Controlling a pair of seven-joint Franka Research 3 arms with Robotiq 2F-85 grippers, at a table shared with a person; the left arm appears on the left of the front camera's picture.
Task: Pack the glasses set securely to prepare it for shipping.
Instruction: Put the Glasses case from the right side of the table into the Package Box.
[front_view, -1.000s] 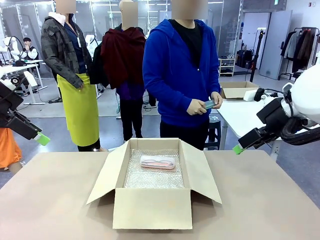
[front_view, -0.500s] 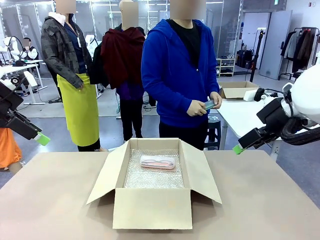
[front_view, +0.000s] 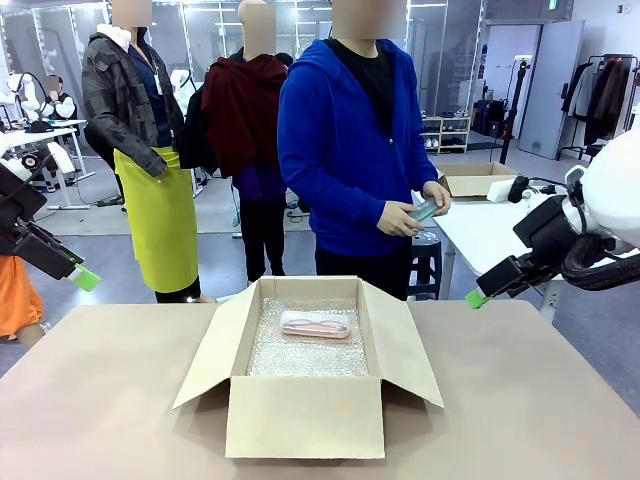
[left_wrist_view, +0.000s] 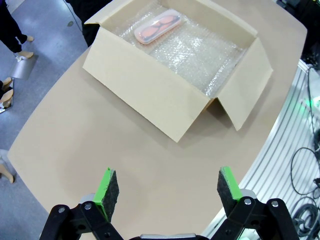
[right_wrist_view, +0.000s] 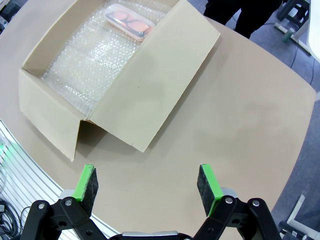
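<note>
Both left gripper (left_wrist_view: 162, 187) and right gripper (right_wrist_view: 148, 184) gape, empty; person's mint case (front_view: 424, 210) should lie flat beside pink case (front_view: 316, 324) at box's (front_view: 305, 415) far end.

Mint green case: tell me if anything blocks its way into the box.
Nothing visible does. The person's hands hold the mint green case; the box stands open, with bare bubble wrap beside the pink case.

Along the bottom edge we see our right gripper (right_wrist_view: 148, 184), green pads spread wide and empty, over the tan table (right_wrist_view: 240, 115). Upper left, the open cardboard box (right_wrist_view: 155, 85) holds bubble wrap (right_wrist_view: 82, 65), with the pink case (right_wrist_view: 129, 20) lying on it near the top edge.
</note>
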